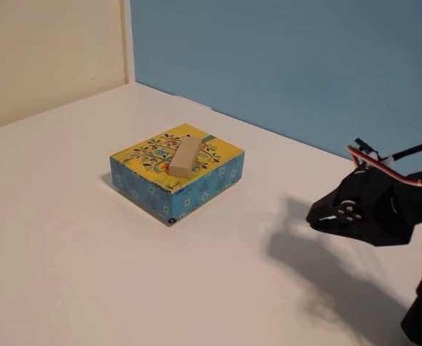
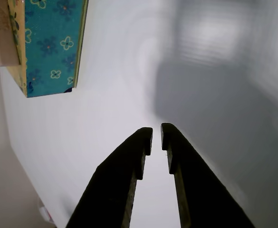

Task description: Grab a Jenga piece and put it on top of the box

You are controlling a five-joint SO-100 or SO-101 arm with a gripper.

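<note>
The Jenga piece (image 1: 184,156) lies flat and slightly askew on the yellow floral top of the box (image 1: 196,189), with nothing touching it. The box stands near the middle of the white table; in the wrist view its blue flowered side (image 2: 53,47) and a strip of its yellow top show at the top left. My gripper (image 1: 314,217) hovers well to the right of the box in the fixed view, pointing toward it. From the wrist camera the two dark fingers (image 2: 156,134) stand almost together, with only a thin slit and nothing between them.
A white table (image 1: 66,238) carries the box. A cream wall (image 1: 52,50) and a blue wall (image 1: 283,58) close off the back. The arm's dark shadow (image 1: 319,267) falls on the table beside the gripper.
</note>
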